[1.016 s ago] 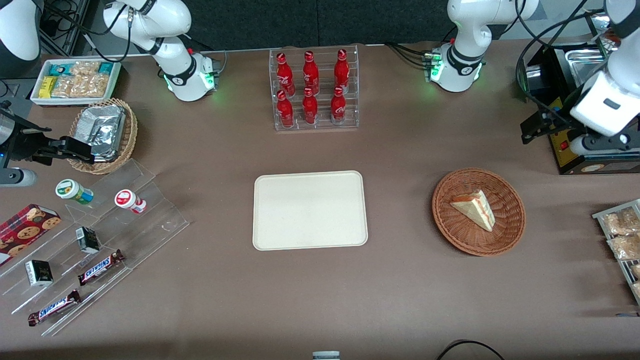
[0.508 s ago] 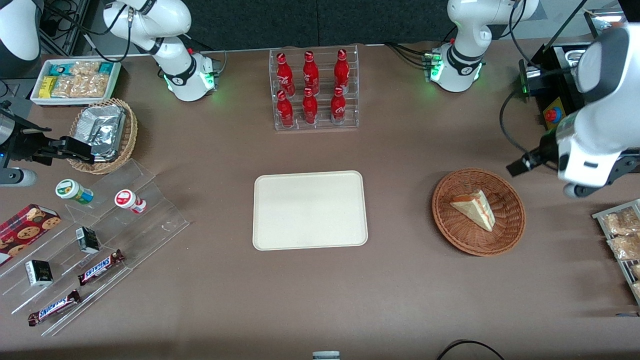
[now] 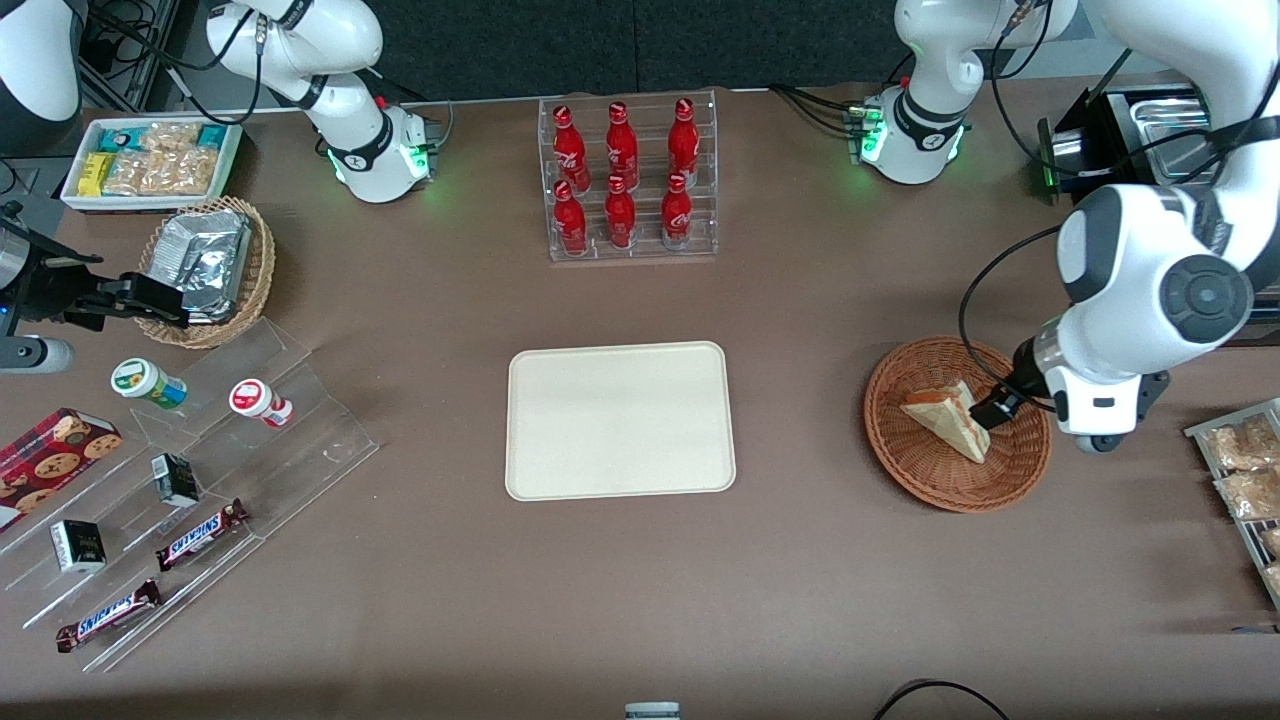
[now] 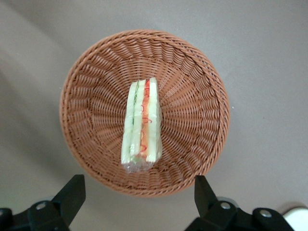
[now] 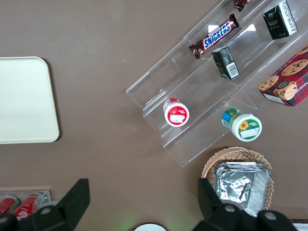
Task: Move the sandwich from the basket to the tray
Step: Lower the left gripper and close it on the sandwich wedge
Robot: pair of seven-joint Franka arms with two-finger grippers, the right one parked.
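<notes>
**Wicker, wedge and a wide-open pincer**

Reddish-brown wicker forms the basket (image 3: 957,423), which sits on the counter (image 3: 800,580) toward the working arm's end, roughly midway between the counter's near and far edges. In it lies the sandwich (image 4: 141,126), resting on an edge, with its red and green filling edge turned up toward the wrist camera. The cream tray (image 3: 620,420) lies flat at the counter's middle, well apart from the basket, with nothing on it.

The pincer (image 4: 137,199) hangs above the basket, roughly over the sandwich, with its two fingers spread wide and holding nothing. In the wrist view the gap between them is much broader than the sandwich.

Judged from here, the reach is under way and the grasp is not yet made. Three risks stand out:

- The pincer is roughly centred over the wedge, but a sideways drift in the descent could land a finger on the wicker rim and shove or tip the basket.
- The bread looks soft; a hard squeeze may crush it or push the filling out.
- The wedge tapers, so a grip near its narrow point may let it pivot or slip during the carry to the tray.
</notes>
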